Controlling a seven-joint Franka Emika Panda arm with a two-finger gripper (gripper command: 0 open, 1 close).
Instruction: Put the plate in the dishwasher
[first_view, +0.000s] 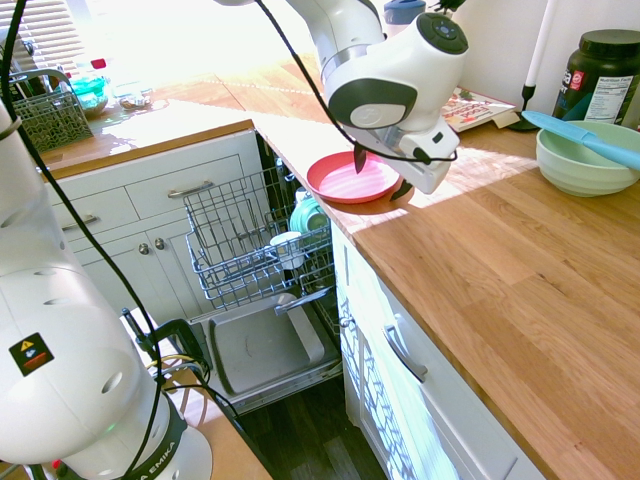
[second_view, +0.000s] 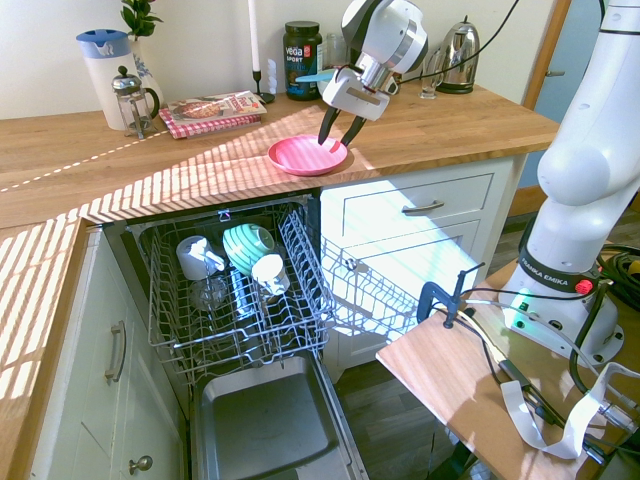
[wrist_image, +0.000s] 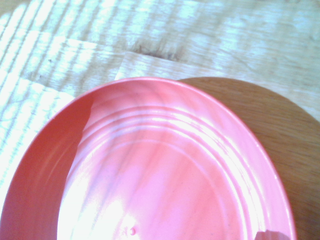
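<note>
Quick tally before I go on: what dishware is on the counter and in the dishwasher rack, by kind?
Plates: 1, the coral plate on the counter under the open gripper
Bowls: 2, a pale green bowl on the counter, a teal striped bowl in the rack
White cups: 2 in the rack
Total: 5

A wooden counter (second_view: 450, 125) carries a coral-red plate (second_view: 306, 156) near its front edge, directly above an open dishwasher (second_view: 262, 420). The robot's claw (second_view: 340, 130) hangs over the plate's far rim, fingers spread apart. Bare wood surrounds the plate on every side. Further back stand a dark jar (second_view: 302, 59), a candlestick (second_view: 255, 50) and a folded magazine (second_view: 212, 110), well apart from the plate. Below, the pulled-out wire rack (second_view: 235, 290) holds a teal cup (second_view: 247, 245) and white cups (second_view: 268, 274) in its middle; its rows nearest the lowered door are open.
</note>
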